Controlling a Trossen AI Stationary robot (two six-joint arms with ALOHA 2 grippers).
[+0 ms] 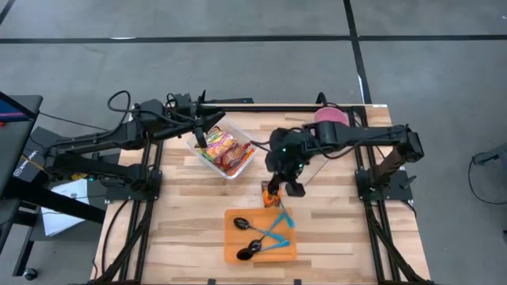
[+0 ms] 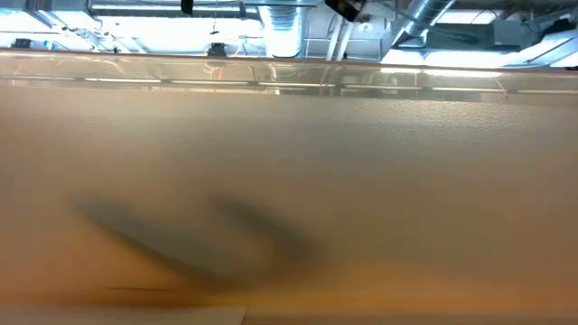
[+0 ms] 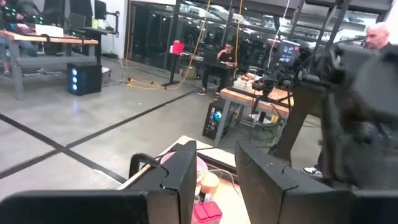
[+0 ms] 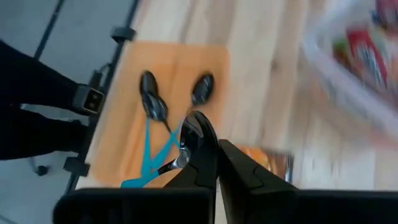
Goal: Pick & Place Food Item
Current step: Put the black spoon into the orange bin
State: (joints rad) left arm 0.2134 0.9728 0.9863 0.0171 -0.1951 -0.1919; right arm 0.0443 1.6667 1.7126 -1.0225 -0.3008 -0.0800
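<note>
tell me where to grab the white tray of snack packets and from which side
Grip the white tray by its rim, coming from straight above. It lies open-topped on the table with snack packets filling the middle, so only the thin raised edge offers fingers a bite. The left gripper hangs over its left edge.

Pale wood-plank table (image 1: 190, 214), seemingly matt

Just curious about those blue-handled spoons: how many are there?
4, three on the orange board: one spoon at its far left, two near its front edge; and one in the right gripper.
</note>
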